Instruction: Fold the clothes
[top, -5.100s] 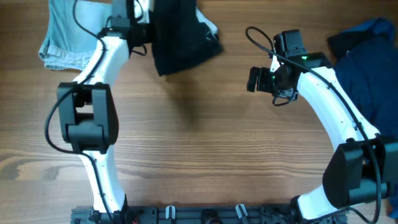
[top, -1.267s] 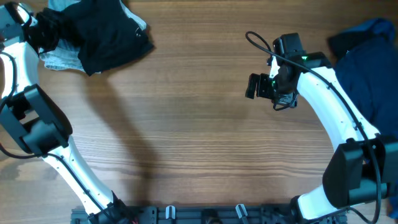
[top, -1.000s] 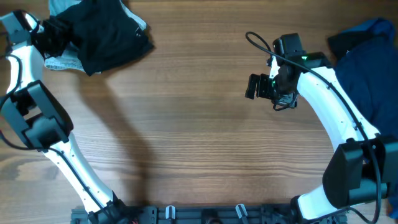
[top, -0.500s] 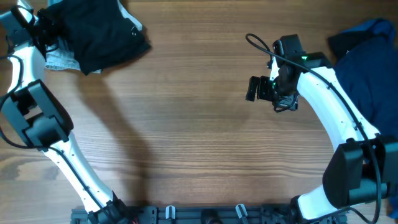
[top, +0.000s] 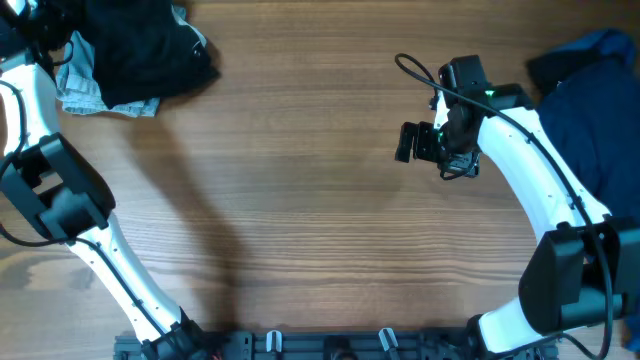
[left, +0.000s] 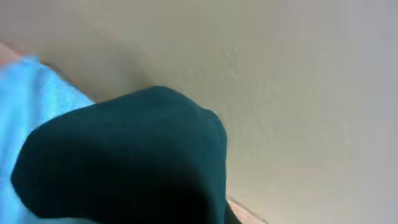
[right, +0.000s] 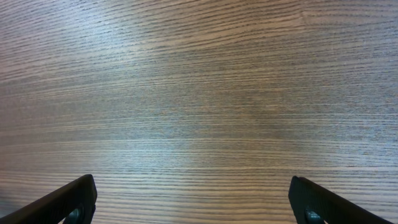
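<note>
A black garment (top: 140, 50) lies bunched at the table's far left corner, on top of a light blue denim piece (top: 82, 90). My left gripper (top: 42, 18) is at that corner, at the garment's left edge. It appears shut on the garment, which has moved with it. In the left wrist view dark cloth (left: 124, 162) hides the fingers, with light blue cloth (left: 25, 106) to its left. My right gripper (top: 405, 142) is open and empty above bare wood at centre right. Its fingers stand wide apart in the right wrist view (right: 199, 208).
A pile of navy blue clothes (top: 590, 100) lies at the far right, beside the right arm. The wooden table (top: 300, 220) spans the view. A pale wall (left: 298, 74) fills the background of the left wrist view.
My left gripper has pulled the black garment further up and left toward the far corner, uncovering more of the light blue denim. The right arm has not moved.
</note>
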